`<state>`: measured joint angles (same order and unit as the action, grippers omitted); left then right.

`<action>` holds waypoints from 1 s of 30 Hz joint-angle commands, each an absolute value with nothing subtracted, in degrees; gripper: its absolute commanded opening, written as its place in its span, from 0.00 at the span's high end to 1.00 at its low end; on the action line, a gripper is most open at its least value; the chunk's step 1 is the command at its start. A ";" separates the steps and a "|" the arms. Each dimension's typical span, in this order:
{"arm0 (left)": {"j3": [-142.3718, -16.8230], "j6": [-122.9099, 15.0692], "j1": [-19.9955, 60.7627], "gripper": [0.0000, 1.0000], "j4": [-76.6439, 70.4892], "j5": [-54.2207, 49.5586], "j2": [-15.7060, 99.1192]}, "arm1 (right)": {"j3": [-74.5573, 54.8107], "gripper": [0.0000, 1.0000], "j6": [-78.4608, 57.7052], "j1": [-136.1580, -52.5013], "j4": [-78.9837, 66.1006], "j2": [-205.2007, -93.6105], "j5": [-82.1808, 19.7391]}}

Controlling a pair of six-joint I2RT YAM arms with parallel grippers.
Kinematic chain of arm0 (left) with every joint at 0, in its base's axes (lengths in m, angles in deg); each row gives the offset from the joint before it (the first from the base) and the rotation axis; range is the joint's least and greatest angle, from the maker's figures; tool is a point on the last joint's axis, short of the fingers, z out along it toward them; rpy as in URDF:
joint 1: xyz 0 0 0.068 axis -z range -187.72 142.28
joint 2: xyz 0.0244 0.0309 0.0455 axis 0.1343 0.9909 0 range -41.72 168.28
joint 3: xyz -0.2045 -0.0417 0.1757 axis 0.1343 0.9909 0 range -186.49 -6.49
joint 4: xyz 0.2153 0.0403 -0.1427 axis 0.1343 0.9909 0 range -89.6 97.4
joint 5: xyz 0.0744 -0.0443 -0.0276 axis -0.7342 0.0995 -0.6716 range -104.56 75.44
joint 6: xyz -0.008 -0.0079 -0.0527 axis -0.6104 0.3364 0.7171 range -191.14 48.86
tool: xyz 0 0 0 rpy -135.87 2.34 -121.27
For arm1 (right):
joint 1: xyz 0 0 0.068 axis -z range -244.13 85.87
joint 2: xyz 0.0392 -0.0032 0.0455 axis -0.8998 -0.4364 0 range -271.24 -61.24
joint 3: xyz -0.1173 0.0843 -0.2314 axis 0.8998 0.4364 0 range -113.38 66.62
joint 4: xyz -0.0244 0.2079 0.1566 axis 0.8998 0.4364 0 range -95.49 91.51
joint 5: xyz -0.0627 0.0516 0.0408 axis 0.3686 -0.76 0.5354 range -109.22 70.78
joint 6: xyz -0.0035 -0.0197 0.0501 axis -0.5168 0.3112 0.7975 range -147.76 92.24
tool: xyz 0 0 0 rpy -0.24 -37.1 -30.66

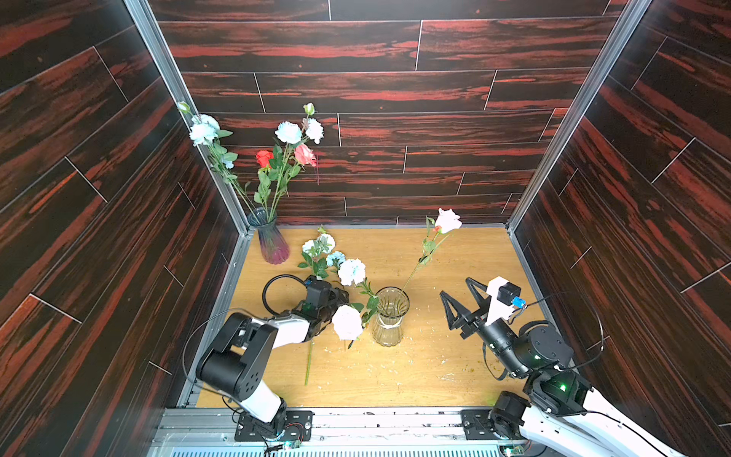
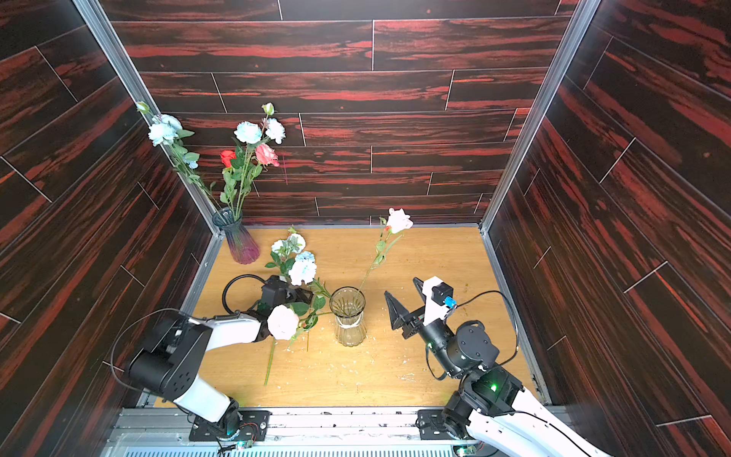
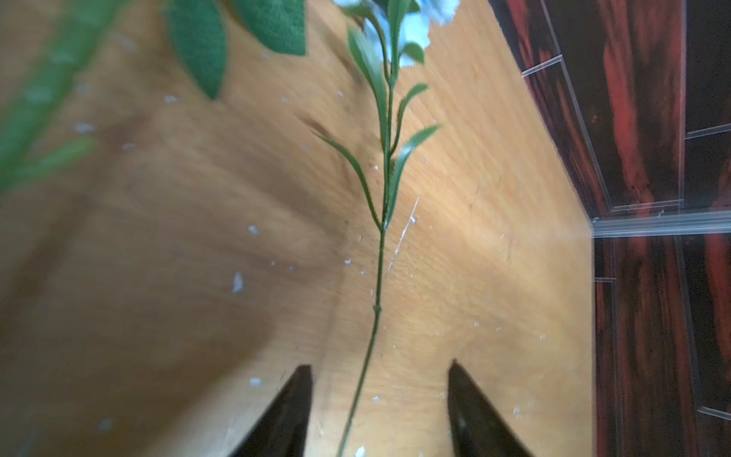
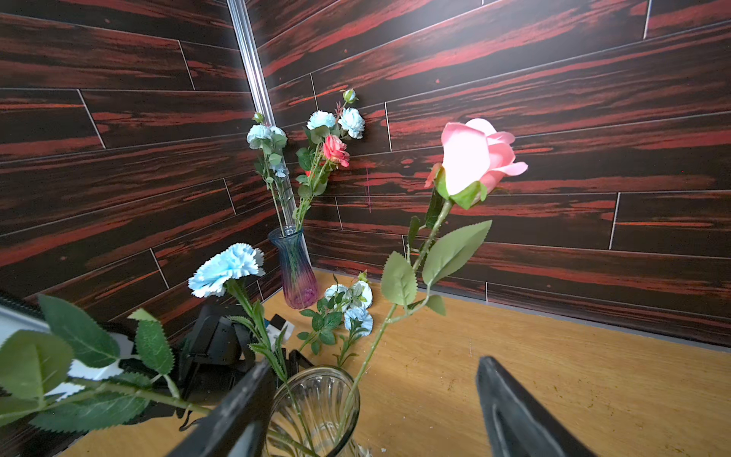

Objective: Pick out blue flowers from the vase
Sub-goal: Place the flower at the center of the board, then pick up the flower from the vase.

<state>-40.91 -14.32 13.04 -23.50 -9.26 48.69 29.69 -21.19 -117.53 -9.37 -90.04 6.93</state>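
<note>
**Blue stem sits loose between left fingers, pale rose crowding in**

I see a clear vase (image 1: pixel 391 316) mid-counter. A pink rose (image 1: pixel 447 220) leans from it toward the far right corner. A pale rose (image 1: pixel 347 322) flops out sideways over the left arm (image 1: pixel 285 330), its leaves crowding that end effector. A purple vase (image 1: pixel 273 245) in the far left corner holds a red rose (image 1: pixel 264 157) and some of the blue flowers (image 1: pixel 288 132). A bare green stalk (image 1: pixel 307 364) lies toward the near edge; I can't tell whose it is.

The counter (image 1: pixel 435 376) is tan wood grain with white flecks. The walls (image 1: pixel 395 79) are dark red-black planks, with aluminium posts (image 1: pixel 573 110) at the far corners.

A blue spray (image 1: pixel 322 246) lies flat between the purple vase and the left arm. A blue stem (image 3: pixel 379 269) runs straight through the gap of my left end effector (image 3: pixel 379 363), whose fingers are apart, touching nothing and gripping nothing. I can't tell whether the stem's foot is in the clear vase. The right end effector (image 1: pixel 458 288) is spread wide and empty, on the clear vase's right-edge side, well apart from all the blue.
</note>
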 commanded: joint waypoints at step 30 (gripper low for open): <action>-70.76 -26.94 15.54 0.41 -3.73 -0.27 66.31 | 28.93 0.17 -22.05 -117.76 -9.20 -93.18 8.22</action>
<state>-68.56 -25.78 15.35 -5.66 -1.39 66.15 29.69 -21.39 -117.53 -8.93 -92.79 7.56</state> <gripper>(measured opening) 0.595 0.828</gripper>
